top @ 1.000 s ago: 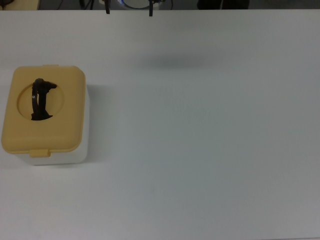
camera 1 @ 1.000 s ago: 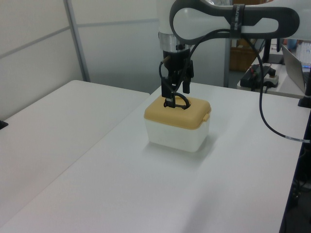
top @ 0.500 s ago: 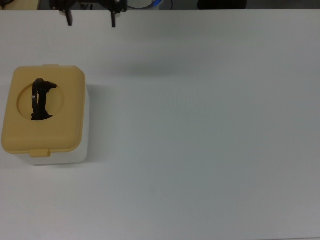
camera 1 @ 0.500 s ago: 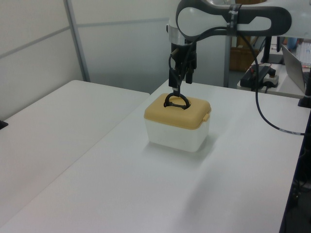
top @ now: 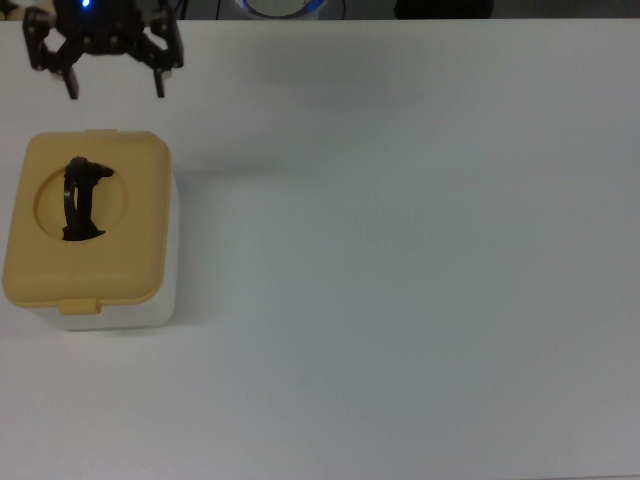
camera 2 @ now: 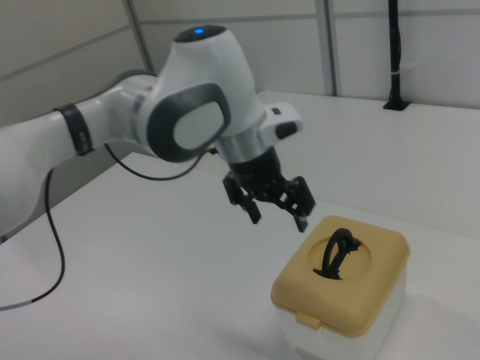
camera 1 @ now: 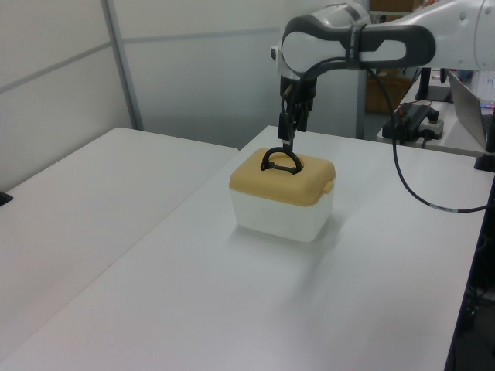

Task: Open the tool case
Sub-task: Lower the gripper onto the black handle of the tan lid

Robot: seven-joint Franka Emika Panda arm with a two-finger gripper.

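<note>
While lid stays shut | pincer (camera 2: 278, 213) spread, grasping nothing, beside tool case (camera 2: 343, 300) | table (top: 420, 260)

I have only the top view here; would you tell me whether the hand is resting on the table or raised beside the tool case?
Observer: Raised. In the right view the hand hangs in the air beside the tool case, fingertips well above the lid.
Operator: Thank you. Is the handle lying flat or standing up?
Observer: Standing up. The handle arches upright out of its round recess.
Operator: And is the lid lifted at all?
Observer: No. In the left view the lid sits flush on the white base all the way round.
</note>
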